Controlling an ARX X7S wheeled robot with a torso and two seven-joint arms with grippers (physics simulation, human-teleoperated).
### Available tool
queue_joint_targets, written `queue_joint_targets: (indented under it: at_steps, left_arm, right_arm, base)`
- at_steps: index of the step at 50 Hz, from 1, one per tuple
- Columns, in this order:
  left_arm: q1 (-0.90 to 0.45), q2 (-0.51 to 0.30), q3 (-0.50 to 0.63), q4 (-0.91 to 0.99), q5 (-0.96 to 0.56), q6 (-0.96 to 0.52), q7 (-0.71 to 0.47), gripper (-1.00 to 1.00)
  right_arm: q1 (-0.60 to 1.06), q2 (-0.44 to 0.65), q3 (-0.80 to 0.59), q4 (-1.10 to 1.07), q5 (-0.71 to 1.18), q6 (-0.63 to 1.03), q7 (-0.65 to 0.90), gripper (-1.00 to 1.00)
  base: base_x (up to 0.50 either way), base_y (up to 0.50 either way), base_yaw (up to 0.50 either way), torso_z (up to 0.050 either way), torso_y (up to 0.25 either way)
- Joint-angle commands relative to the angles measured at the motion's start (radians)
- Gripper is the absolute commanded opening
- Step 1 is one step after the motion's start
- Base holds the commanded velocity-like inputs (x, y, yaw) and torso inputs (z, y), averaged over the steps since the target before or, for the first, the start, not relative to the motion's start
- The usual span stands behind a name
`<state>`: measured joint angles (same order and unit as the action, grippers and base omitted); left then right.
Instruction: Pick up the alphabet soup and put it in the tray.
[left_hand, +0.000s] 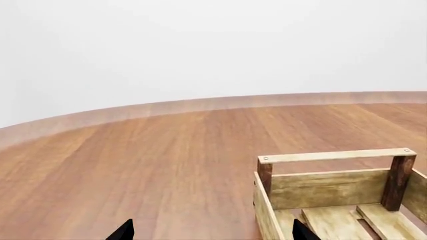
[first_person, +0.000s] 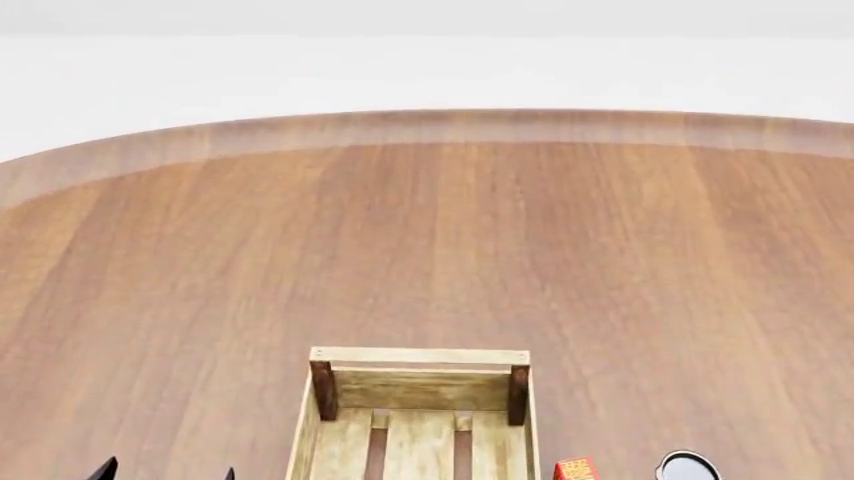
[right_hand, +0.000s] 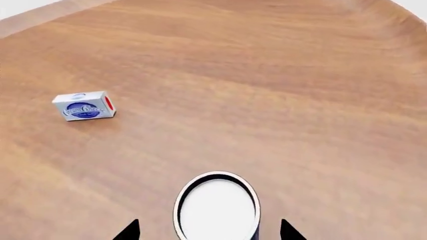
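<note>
We could read almost nothing. A small white box (right_hand: 84, 106) lying on the desk (right_hand: 280, 90) carried a blue oval with pale lettering too blurred to make out. A red item (first_person: 575, 469) at the desk's near edge showed only illegible yellow marks.

Our left gripper (left_hand: 208, 234) low, jaws spread wide, only dark fingertips (left_hand: 122, 231) showing, our right gripper (right_hand: 208, 231) likewise parted, tips (right_hand: 288, 231) just visible
</note>
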<state>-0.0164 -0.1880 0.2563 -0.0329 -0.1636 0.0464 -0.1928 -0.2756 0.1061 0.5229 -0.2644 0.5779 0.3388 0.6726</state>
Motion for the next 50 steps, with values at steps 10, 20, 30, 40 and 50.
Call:
queue_joint_targets:
  at_steps: [10, 20, 30, 40, 50]
  left_arm:
    - [0.0, -0.008, 0.012, 0.002, -0.007, 0.0, -0.009, 1.0]
    - [0.001, -0.012, 0.017, 0.007, -0.012, 0.0, -0.013, 1.0]
    - [-0.001, -0.015, 0.021, 0.006, -0.015, 0.002, -0.017, 1.0]
    - [-0.002, -0.018, 0.027, 0.002, -0.018, 0.004, -0.02, 1.0]
    - [-0.003, -0.02, 0.032, 0.0, -0.022, 0.003, -0.024, 1.0]
  right_arm:
    - [0.042, 0.034, -0.025, 0.109, -0.006, -0.026, -0.024, 1.0]
    - [0.055, 0.052, -0.023, 0.156, -0.017, -0.041, -0.024, 1.0]
    - [0.071, 0.065, -0.029, 0.185, -0.024, -0.048, -0.025, 1.0]
    - [0.092, 0.071, -0.036, 0.234, -0.033, -0.058, -0.023, 1.0]
    - [0.093, 0.073, -0.028, 0.251, -0.029, -0.066, -0.016, 1.0]
  base:
    - [0.0, 0.0, 0.0, 0.0, 0.0]
    - [0.0, 0.0, 0.0, 0.0, 0.0]
    - [0.0, 0.0, 0.0, 0.0, 0.0]
    - [0.0, 0.0, 0.0, 0.0, 0.0]
    - [0.0, 0.0, 0.0, 0.0, 0.0]
